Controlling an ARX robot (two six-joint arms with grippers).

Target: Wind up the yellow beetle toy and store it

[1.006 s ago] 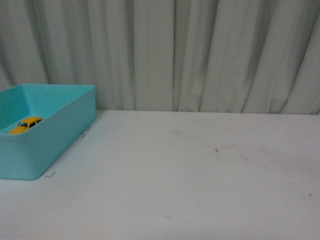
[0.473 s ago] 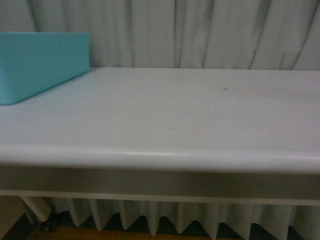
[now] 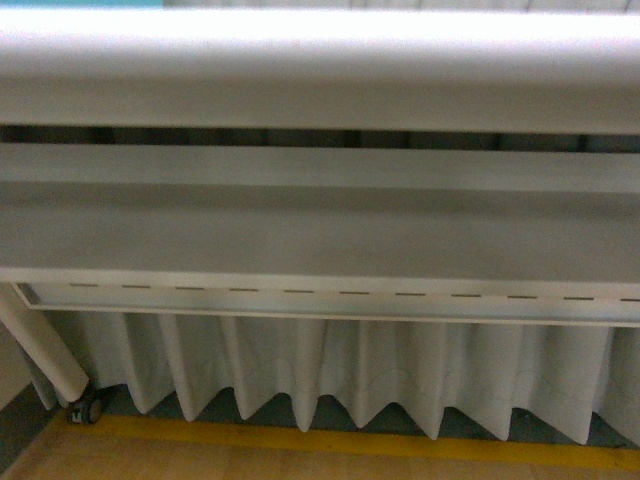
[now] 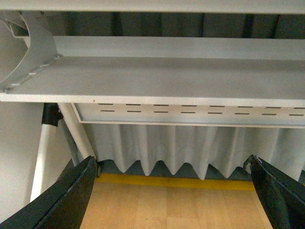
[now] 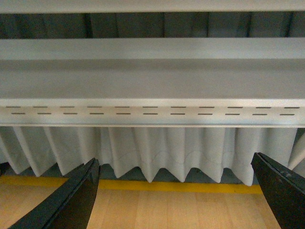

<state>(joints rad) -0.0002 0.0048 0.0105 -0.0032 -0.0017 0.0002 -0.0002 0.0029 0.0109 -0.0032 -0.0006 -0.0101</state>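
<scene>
The yellow beetle toy is out of view in every view. My left gripper is open, its two dark fingers spread wide with only floor and curtain between them. My right gripper is open in the same way and holds nothing. Both sit below the tabletop, facing the table's underside. The front view shows neither gripper.
The table's white front edge spans the top of the front view, above a grey shelf and a slotted rail. A white leg with a caster stands at the left. A pleated curtain hangs over a yellow floor stripe.
The front view has dropped from the tabletop to below the table's edge. The teal box with the yellow toy in it has almost left the picture.
</scene>
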